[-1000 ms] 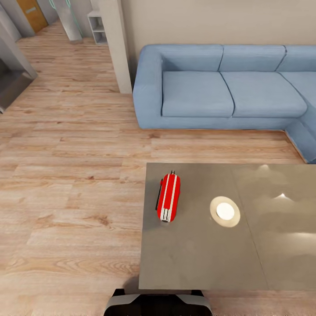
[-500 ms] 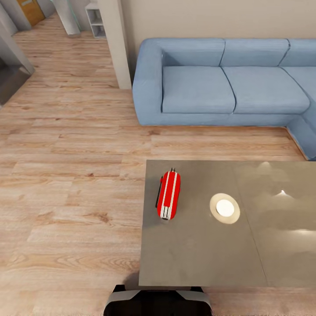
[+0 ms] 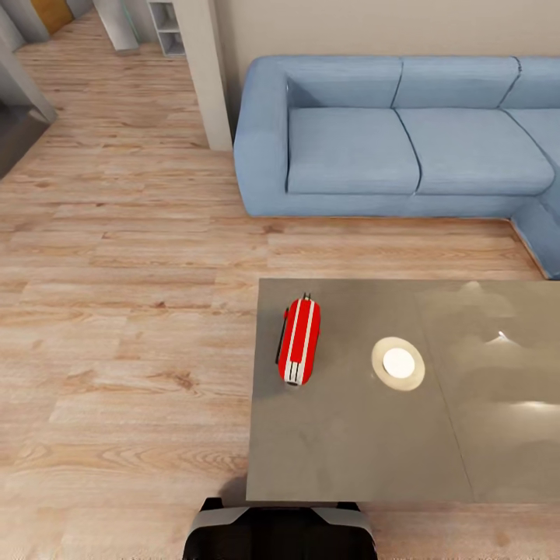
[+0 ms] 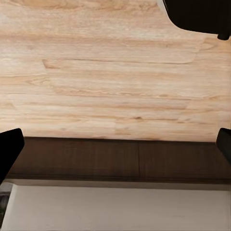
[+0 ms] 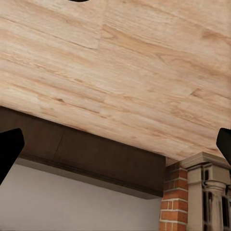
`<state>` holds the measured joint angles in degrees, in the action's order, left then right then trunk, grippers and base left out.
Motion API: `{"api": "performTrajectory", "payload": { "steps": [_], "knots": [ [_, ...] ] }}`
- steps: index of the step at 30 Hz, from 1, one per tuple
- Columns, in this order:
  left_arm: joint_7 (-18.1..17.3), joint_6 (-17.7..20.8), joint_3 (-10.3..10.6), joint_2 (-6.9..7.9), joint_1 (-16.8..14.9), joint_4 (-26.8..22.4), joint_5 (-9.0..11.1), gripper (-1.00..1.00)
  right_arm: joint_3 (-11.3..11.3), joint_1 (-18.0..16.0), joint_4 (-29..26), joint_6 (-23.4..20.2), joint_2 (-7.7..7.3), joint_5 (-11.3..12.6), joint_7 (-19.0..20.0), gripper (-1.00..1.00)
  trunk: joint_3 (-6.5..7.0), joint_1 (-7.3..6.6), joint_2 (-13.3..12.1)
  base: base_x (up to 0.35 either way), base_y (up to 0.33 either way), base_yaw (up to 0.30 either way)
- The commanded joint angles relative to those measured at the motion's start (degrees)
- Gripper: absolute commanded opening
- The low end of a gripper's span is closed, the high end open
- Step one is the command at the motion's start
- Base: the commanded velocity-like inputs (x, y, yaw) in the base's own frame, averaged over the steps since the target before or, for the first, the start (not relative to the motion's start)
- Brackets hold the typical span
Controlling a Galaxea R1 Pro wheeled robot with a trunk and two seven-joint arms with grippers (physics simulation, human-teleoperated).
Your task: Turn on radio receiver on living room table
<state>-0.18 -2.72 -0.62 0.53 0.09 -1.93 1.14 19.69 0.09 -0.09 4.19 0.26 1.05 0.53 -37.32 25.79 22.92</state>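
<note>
On table (image 3: 365, 451), upright radio receiver (image 3: 299, 341)

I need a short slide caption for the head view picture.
Red radio receiver standing near the left edge of the grey table, with a blue sofa beyond.

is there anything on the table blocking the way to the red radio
Nothing visible does. The radio receiver lies near the left end of the table, with bare grey top between it and the near edge. The round white glare beside it is just a reflection. Both pincers point at wooden floor, fingers apart.
</note>
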Motion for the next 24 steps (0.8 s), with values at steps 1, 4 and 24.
{"api": "performTrajectory", "payload": {
  "steps": [1, 4, 24],
  "knots": [
    [0.00, 0.00, 0.00, 0.00, 0.00, 0.00, 0.00, 1.00, 0.00, 0.00, 0.00, 0.00, 0.00, 0.00, 0.00, 1.00, -0.10, 0.00, 0.00, 0.000, 0.000, 0.000],
    [0.00, 0.00, 0.00, 0.00, 0.00, 0.00, 0.00, 1.00, 0.00, 0.00, 0.00, 0.00, 0.00, 0.00, 0.00, 1.00, -0.37, 0.00, 0.00, 0.000, 0.000, 0.000],
    [0.00, 0.00, 0.00, 0.00, 0.00, 0.00, 0.00, 1.00, 0.00, 0.00, 0.00, -0.01, 0.00, 0.00, 0.00, 1.00, -2.23, 0.00, 0.00, 0.000, 0.000, 0.000]
  ]
}}
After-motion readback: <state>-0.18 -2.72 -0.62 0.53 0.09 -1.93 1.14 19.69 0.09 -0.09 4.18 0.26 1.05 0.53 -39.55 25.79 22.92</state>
